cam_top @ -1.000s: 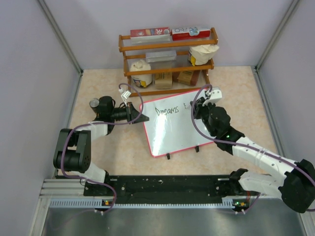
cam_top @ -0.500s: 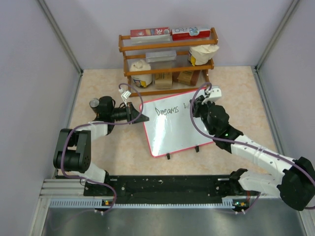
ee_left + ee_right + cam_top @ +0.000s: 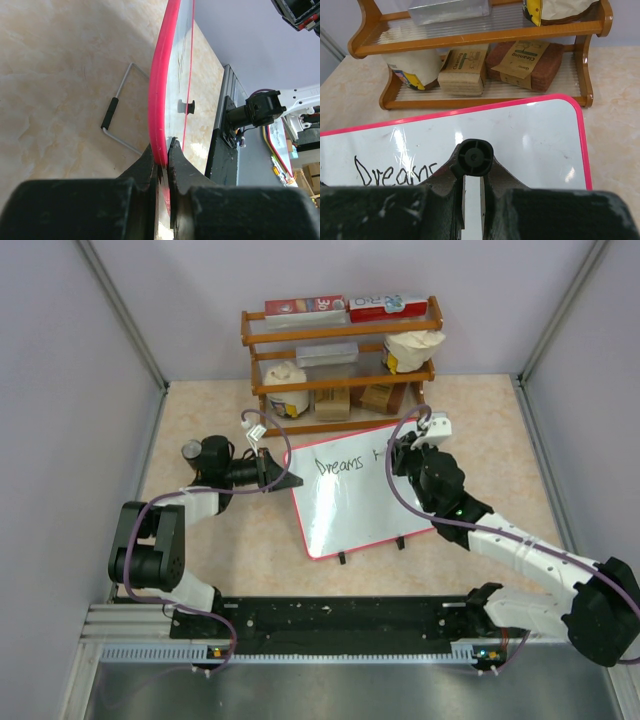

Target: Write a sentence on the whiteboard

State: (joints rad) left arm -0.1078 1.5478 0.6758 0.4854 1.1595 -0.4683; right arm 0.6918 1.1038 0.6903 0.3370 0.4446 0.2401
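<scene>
On the counter, the whiteboard stands propped up centre, the rack at its 12 o'clock. The left hand clenches its 9 o'clock frame edge, likely steadying it. The right hand, grasping a marker, writes at 2 o'clock. The sentence reads "Dreams", and the stroke after it has grown since.

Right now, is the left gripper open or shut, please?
Shut: the left gripper pinches the whiteboard's red edge between both fingers.

Whiteboard propped up mid worktop, rack just behind it, left claw on its left edge, right claw with marker above its far right part, sentence along its far side
</scene>
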